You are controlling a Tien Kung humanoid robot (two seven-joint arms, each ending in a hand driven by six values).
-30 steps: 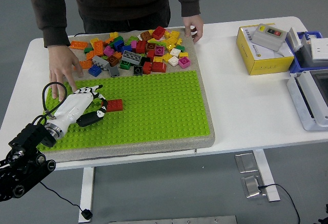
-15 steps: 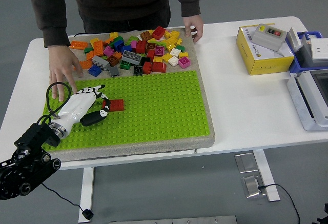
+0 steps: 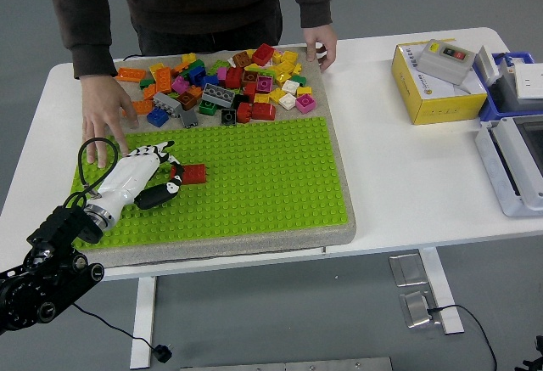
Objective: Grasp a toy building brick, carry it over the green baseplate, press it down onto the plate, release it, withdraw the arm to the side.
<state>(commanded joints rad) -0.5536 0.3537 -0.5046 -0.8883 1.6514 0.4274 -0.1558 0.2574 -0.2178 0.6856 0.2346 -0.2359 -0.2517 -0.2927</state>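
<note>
Since the earlier frames, little has shifted: my left hand (image 3: 157,176) has crept slightly right and forward along the green baseplate (image 3: 263,184), and the red brick (image 3: 193,173) went with it. My forearm has slid in a touch from the lower left corner. Everything else sits as it did.

Head view, places taken from the baseplate:

- Left hand: low over the plate's left part, fingers (image 3: 174,167) curled in around the red brick's left end, thumb below it. Looks like a pinch on the brick, though the contact itself is small in the frame.
- Red brick: lying on the plate's studs, left of centre, touching my fingertips. My read: the carry is done and I'm in the press-down step. I can't tell whether it is seated; release and withdrawal to the side remain.
- Right hand: not visible.
- Loose brick pile (image 3: 225,87): mixed colours, just beyond the plate's far edge, on the same grey mat (image 3: 339,237).
- Person at the far side: one hand (image 3: 106,120) flat on the plate's far left corner, close to my hand; the other hand (image 3: 321,46) rests at the mat's far right corner. Risk as I see it: pulling out sideways passes near that first hand.
- Right of the plate, well apart: yellow box (image 3: 428,91) with a grey switch unit on top, and blue and grey equipment at the desk (image 3: 407,176) edge.
- Room: grey floor, desk legs and a cable below.
</note>
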